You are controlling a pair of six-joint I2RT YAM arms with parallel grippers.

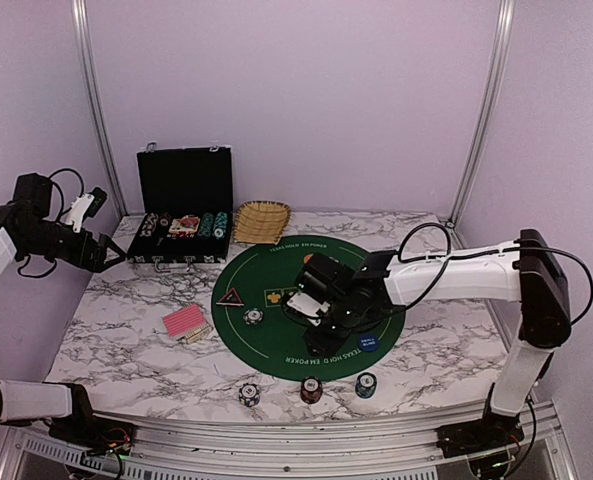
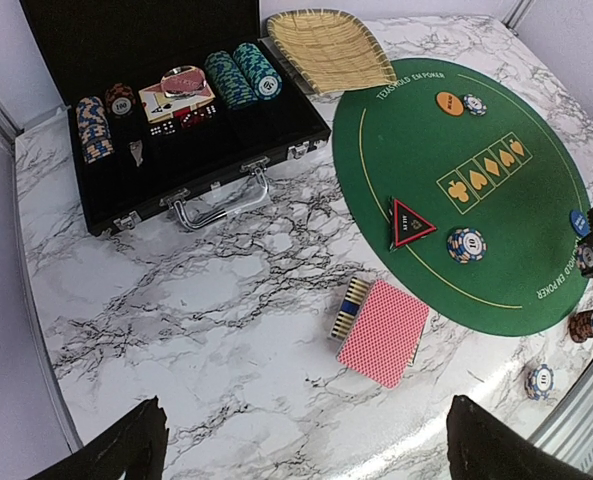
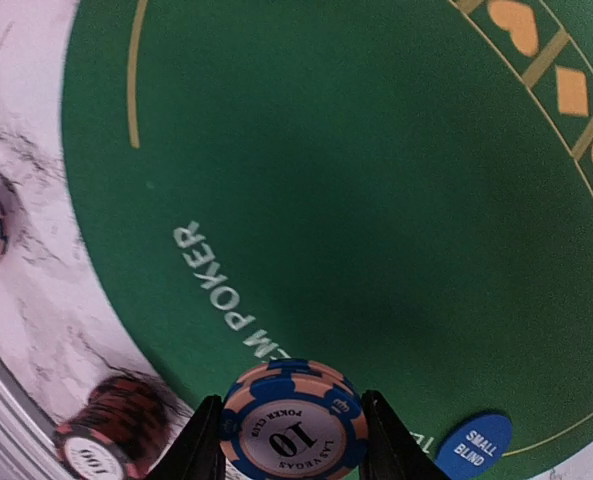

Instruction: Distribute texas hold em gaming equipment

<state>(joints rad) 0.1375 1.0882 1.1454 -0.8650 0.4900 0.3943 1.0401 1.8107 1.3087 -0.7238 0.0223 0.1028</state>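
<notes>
My right gripper [image 3: 294, 432] is shut on a short stack of blue-and-orange poker chips [image 3: 294, 420] marked 10, held just above the green poker mat [image 3: 376, 200]. In the top view it [image 1: 311, 305] hovers over the mat's front part. A blue small-blind disc [image 3: 473, 445] lies beside it. The pink-red-backed cards [image 2: 383, 332] lie on the marble left of the mat. On the mat are the black-red triangle [image 2: 411, 222], a striped chip [image 2: 466, 244] and an orange disc [image 2: 449, 102]. High at the table's left, my left gripper [image 1: 114, 256] stands open with nothing in it.
The open black case [image 1: 186, 205] with more chips stands at the back, the straw basket [image 1: 261, 220] to its right. Three chip stacks [image 1: 248, 392], [image 1: 311, 388], [image 1: 366, 384] sit along the marble's front edge, below the mat.
</notes>
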